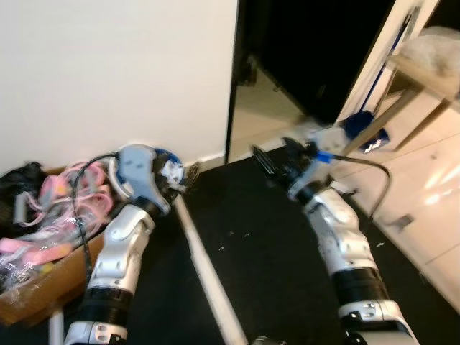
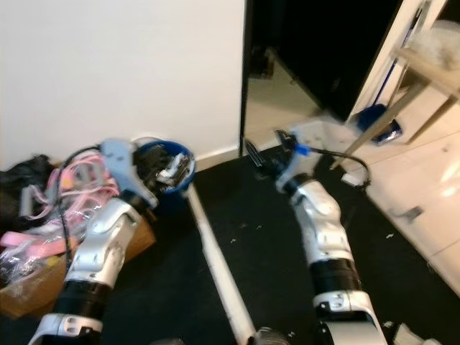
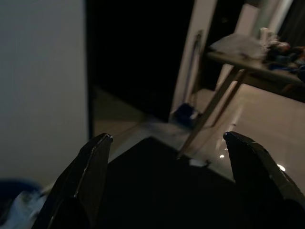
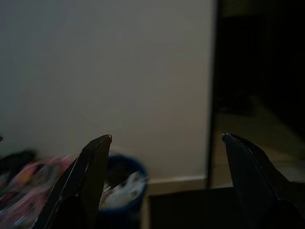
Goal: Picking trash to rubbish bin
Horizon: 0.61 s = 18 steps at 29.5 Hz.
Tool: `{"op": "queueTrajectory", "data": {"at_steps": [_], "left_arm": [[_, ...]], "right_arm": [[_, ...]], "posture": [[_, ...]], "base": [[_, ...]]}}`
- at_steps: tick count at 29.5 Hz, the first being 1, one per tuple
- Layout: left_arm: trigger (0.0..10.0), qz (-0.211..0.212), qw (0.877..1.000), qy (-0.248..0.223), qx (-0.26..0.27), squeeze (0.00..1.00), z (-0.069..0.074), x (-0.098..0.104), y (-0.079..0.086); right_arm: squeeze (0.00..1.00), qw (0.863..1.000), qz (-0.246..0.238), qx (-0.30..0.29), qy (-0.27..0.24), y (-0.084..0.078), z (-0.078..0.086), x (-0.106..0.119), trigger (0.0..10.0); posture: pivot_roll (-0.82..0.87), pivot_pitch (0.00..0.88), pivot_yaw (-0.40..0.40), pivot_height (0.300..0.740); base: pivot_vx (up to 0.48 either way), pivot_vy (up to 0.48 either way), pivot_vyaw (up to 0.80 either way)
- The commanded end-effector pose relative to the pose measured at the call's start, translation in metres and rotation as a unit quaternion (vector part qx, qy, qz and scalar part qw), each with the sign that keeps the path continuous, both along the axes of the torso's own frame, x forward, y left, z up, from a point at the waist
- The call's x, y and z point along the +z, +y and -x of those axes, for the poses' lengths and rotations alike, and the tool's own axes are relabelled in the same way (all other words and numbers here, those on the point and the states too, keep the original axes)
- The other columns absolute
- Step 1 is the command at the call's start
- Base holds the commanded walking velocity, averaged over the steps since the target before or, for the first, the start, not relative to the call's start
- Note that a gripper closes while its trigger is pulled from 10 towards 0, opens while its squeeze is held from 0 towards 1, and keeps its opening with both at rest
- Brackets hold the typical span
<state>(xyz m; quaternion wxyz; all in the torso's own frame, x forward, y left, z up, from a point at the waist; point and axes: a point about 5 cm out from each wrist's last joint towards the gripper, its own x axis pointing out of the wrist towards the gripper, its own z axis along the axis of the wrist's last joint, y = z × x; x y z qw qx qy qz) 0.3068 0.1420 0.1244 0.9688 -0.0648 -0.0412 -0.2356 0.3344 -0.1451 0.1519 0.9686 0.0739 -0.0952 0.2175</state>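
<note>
Two spread, empty grippers, left gripper and right gripper, hover well short of the trash-filled blue rubbish bin.

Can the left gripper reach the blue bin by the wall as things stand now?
Probably not. The left gripper is open and empty, held well short of the blue bin at the white wall, with nothing between them. The cardboard box of clutter sits off to its side.
</note>
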Motion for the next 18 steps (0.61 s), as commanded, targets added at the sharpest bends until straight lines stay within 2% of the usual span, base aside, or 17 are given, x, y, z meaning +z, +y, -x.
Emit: {"op": "queueTrajectory", "data": {"at_steps": [1,13,18], "left_arm": [[10.0,-0.001,1.0,0.009,0.007,0.0,0.0011,-0.0041,0.0052],[10.0,-0.002,1.0,0.009,0.006,0.0,0.0009,-0.0041,0.0049],[10.0,-0.002,1.0,0.009,0.005,0.0,0.0008,-0.004,0.0047]], "right_arm": [[0.0,1.0,-0.004,0.012,0.008,0.0077,0.0012,-0.0039,10.0],[0.0,1.0,-0.002,0.01,0.007,0.0072,0.001,-0.0038,10.0],[0.0,1.0,-0.002,0.008,0.007,0.007,0.0009,-0.0038,10.0]], "posture": [[0.02,0.0,-0.012,0.74],[0.02,0.0,-0.012,0.74],[0.02,0.0,-0.012,0.74]], "base": [[0.3,0.0,-0.8],[0.302,0.0,-0.77],[0.302,0.0,0.0]]}}
